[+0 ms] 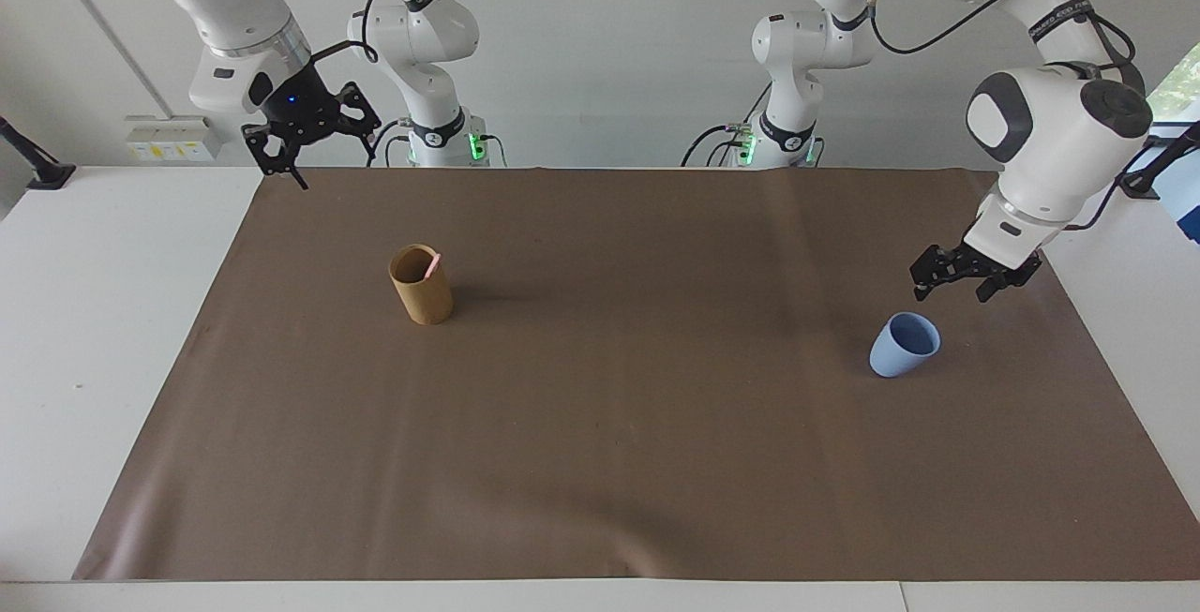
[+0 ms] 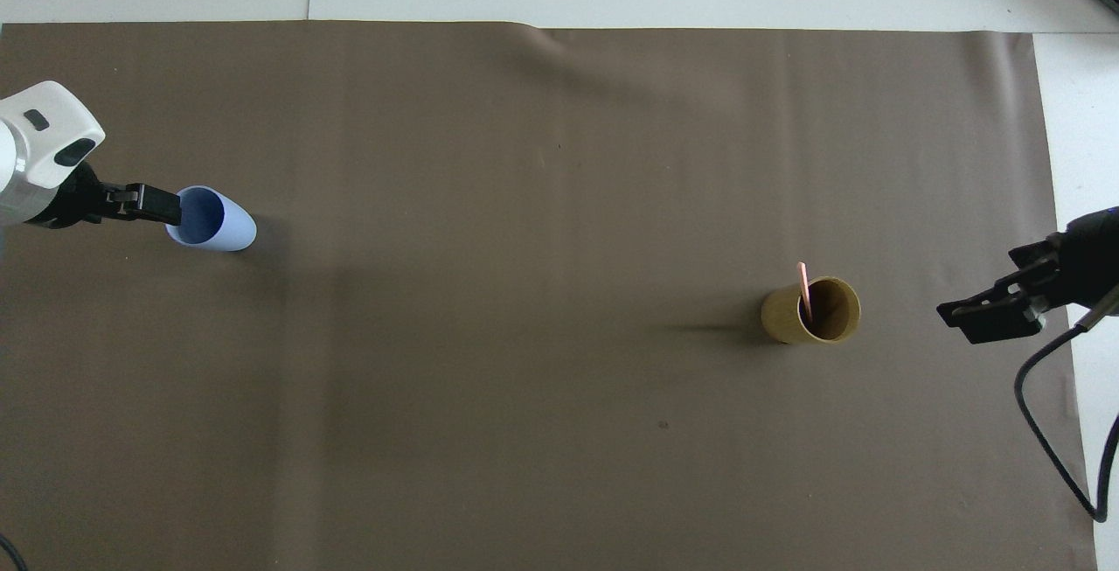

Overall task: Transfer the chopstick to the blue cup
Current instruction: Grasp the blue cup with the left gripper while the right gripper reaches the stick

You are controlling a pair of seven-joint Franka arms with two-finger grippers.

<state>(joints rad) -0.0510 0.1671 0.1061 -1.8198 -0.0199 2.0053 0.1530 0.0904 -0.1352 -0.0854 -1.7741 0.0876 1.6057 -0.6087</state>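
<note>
The pink chopstick (image 1: 431, 265) (image 2: 802, 284) stands tilted in a tan cylindrical holder (image 1: 422, 293) (image 2: 813, 316) toward the right arm's end of the brown mat (image 1: 600, 425). Upright on the mat toward the left arm's end is the light-blue cup (image 1: 905, 347) (image 2: 218, 223), with nothing in it. My left gripper (image 1: 952, 290) (image 2: 171, 206) hangs open just above the cup's rim, apart from it. Open as well, my right gripper (image 1: 286, 171) (image 2: 979, 323) is raised over the mat's end, well away from the holder.
White tabletop (image 1: 112, 312) surrounds the mat on three sides. A black cable (image 2: 1045, 431) loops down from the right arm over the mat's edge. Black clamps (image 1: 37, 171) sit at the table's ends, close to the robots.
</note>
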